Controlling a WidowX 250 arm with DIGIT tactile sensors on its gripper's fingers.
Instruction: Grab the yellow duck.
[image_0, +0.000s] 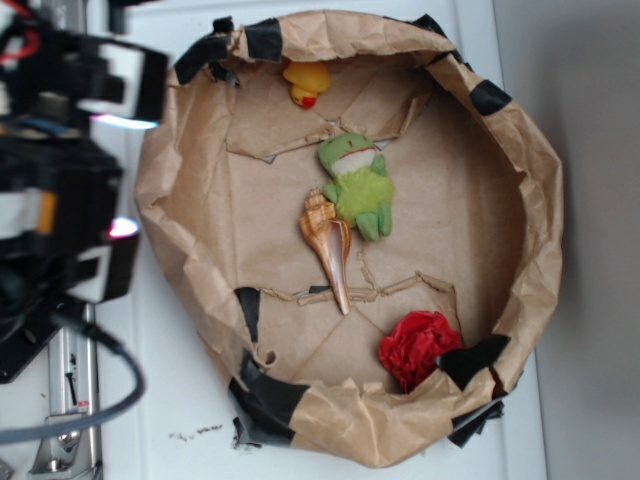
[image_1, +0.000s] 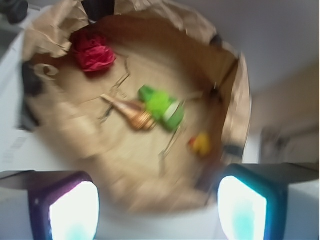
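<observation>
- The gripper (image_1: 157, 210) sits at the bottom of the wrist view with its two lit pads (image_1: 74, 210) far apart, so it's spread wide and gripping nothing. Only blurry table (image_1: 150, 225) and the paper rim show between them.
- In the exterior view the arm (image_0: 60, 170) is a dark blur at the left edge, outside the brown paper bowl (image_0: 540, 200), not touching anything in it.
- The yellow duck (image_0: 307, 82) is at the top of the bowl in the exterior view, right by the back wall, red-orange beak pointing down in the frame. In the wrist view it's lower right of centre.
- Just below it lies the green plush frog (image_0: 358, 182), touching a brown spiral shell (image_0: 330, 245) on its left.
- A red crumpled thing (image_0: 418, 347) sits lower right, near the black tape (image_0: 478, 358).
- No readable writing or brands anywhere; the wrist view's too blurry anyway.
</observation>
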